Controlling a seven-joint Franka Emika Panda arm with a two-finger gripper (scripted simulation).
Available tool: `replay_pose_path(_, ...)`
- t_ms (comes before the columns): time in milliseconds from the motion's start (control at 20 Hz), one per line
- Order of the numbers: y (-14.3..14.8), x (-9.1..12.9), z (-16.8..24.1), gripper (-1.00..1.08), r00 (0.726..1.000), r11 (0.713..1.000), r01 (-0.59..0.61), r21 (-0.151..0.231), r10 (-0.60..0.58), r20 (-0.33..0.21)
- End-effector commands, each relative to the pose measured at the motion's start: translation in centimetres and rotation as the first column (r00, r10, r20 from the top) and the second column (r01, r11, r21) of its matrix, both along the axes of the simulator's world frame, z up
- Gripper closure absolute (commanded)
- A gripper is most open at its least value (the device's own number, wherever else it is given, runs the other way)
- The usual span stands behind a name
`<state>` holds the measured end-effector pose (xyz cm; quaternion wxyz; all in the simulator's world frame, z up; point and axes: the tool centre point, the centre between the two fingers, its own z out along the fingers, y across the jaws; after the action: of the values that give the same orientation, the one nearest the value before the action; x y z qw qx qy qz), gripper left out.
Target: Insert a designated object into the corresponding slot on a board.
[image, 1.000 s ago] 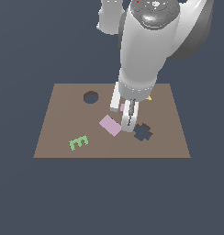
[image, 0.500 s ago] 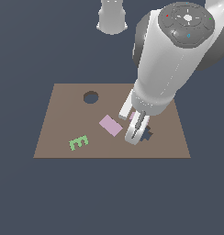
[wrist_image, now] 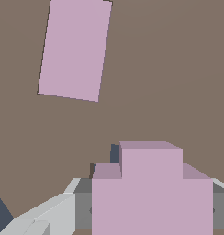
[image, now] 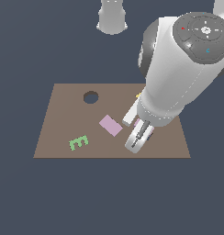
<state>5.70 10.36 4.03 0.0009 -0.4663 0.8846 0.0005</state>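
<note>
Arm leans low over board, gripper clamped on pink cross; slot mostly hidden beneath it.

We count one brown board, one round hole in it, one pink rectangle, one green letter E, and one pale pink cross. One slot shows only as dark slivers.
</note>
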Motion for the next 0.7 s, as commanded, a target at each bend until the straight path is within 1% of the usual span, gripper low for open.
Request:
replay_pose_path(0,0.1,0.46,0.04,1.08,1.0,1.0,0.023,0.0,-0.023,0.0)
replay_pose_path(400,0.15,0.77,-0.02,1.08,0.999,0.999,0.038,0.0,-0.038,0.0)
replay_pose_path(650,0.12,0.84,-0.91,1.08,0.999,0.999,0.042,-0.001,-0.042,0.0)
